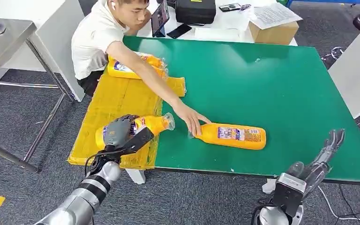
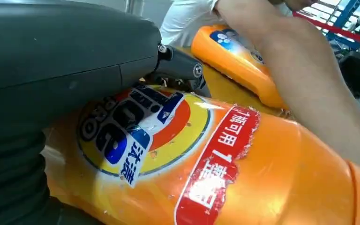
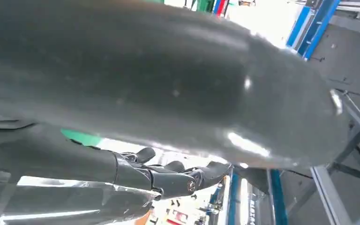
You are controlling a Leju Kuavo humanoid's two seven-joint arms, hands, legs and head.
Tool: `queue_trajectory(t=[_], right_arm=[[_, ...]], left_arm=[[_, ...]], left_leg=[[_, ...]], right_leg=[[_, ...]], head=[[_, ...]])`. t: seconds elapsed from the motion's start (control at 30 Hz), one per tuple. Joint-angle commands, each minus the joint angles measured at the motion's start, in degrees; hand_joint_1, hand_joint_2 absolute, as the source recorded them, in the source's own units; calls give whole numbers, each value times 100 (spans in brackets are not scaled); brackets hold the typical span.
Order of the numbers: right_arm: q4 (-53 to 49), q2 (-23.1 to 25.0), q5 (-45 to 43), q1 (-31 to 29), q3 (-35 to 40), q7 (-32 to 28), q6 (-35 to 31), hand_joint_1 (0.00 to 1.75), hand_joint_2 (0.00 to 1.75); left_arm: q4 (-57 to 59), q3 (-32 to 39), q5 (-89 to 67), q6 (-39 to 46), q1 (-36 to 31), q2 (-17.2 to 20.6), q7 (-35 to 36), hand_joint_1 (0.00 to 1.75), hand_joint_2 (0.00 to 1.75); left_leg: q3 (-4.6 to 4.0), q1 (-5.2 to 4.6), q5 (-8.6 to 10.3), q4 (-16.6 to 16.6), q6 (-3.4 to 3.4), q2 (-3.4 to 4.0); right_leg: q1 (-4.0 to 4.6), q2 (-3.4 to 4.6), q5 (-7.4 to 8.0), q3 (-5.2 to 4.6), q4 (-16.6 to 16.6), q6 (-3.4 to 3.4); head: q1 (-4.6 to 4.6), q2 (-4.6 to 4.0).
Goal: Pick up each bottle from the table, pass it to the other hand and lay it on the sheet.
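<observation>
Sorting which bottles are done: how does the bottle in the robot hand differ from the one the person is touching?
The held bottle is over the yellow sheet, gripped by the left robot hand; the touched bottle lies on the green table, under the person's hand. Both are orange with labels.

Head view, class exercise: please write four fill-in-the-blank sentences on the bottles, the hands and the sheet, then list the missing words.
1. The left hand holds an orange bottle over the ____ sheet.
2. A person's hand touches the bottle on the table, which lies on the ____ table.
3. The right hand holds ____.
4. The bottle under the person's arm rests on the ____.

Missing words: yellow; green; nothing; sheet
</observation>
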Motion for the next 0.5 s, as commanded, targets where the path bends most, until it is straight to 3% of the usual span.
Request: queue_trajectory(t=[0.03, 0.5], right_arm=[[494, -128, -72, -178, -99, 17, 13, 0, 0], [494, -128, -72, -178, -99, 17, 13, 0, 0]], left_arm=[[827, -136, 11, -291, -229, 102, 16, 134, 175], [827, -136, 11, -291, -229, 102, 16, 134, 175]], left_leg=[[26, 4, -4, -8, -6, 4], [60, 5, -6, -11, -11, 8]], right_leg=[[3, 9, -1, 25, -8, -7], [4, 16, -3, 58, -9, -13]], head=[[0, 0], [0, 0]])
